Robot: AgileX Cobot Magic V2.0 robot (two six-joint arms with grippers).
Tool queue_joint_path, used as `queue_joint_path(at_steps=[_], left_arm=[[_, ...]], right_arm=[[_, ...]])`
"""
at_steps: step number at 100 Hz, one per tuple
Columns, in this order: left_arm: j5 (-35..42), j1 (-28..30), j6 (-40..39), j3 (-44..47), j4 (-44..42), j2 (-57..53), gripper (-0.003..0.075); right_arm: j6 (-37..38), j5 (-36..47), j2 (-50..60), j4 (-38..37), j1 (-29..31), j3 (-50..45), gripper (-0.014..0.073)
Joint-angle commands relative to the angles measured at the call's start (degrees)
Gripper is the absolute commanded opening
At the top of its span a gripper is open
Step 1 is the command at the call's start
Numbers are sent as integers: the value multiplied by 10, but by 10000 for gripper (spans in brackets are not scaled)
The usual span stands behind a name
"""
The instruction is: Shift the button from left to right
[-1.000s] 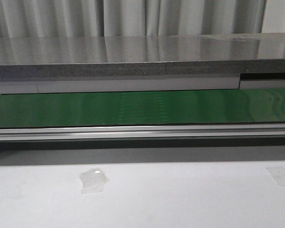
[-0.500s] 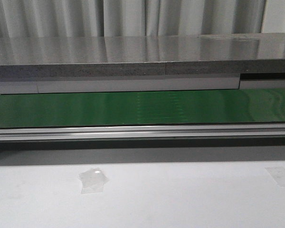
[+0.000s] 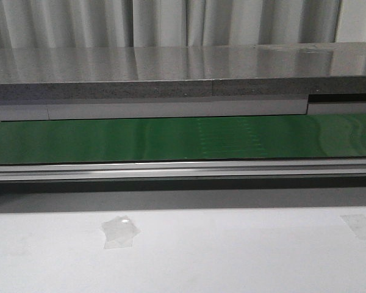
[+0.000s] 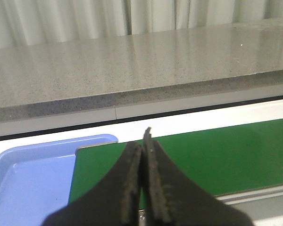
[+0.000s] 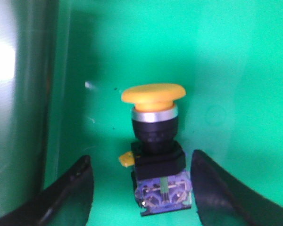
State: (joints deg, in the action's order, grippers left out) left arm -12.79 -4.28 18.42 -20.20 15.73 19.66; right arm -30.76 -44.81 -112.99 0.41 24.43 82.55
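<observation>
The button (image 5: pixel 153 141) lay on a green surface (image 5: pixel 236 56) in the right wrist view, its orange-yellow cap above a silvery band and a black body, with a bluish terminal block at the far end from the cap. The right end effector (image 5: pixel 141 188) was spread wide: one dark finger (image 5: pixel 70 193) stood to one side of the button's body and the other finger on the opposite side, both clear of it with green showing in the gaps. The button sat between them, nearer the finger on the terminal block's right edge in that view, though whether it touched could not be told.

The left end effector (image 4: pixel 142 188) was closed, its two black fingers pressed flat against each other with nothing between them. Past the tips ran the green conveyor belt (image 4: pixel 217 155), and beside the belt's end sat a blue tray (image 4: pixel 33 179). Behind the belt rose a grey speckled stone ledge (image 4: pixel 132 70).

In the front view the belt (image 3: pixel 171 139) stretched across below the ledge (image 3: pixel 171 73), with an aluminium rail (image 3: pixel 183 170) along its near edge and the white table (image 3: pixel 232 250) in front. Two patches of clear tape (image 3: pixel 119 232) lay on the table. Neither arm nor the button appeared in that view.
</observation>
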Motion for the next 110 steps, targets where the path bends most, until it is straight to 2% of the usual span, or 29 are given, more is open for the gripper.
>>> queue_joint_path(at_steps=[1,16,43,55,90,110], left_arm=[[44,-5,-6,-17,8,4,-20],[44,-5,-6,-17,8,4,-20],[44,-5,-6,-17,8,4,-20],[44,-5,-6,-17,8,4,-20],[44,-5,-6,-17,8,4,-20],[44,-5,-6,-17,8,4,-20]], right_arm=[[3,8,40,5,4,20,461],[14,44,74,38,4,20,456],[12,97,161,220,1,20,456],[-10,104,193,267,-18,19,456],[-13,127,258,277,-150,12,456],[-13,173,316,273,-202,-51,456]])
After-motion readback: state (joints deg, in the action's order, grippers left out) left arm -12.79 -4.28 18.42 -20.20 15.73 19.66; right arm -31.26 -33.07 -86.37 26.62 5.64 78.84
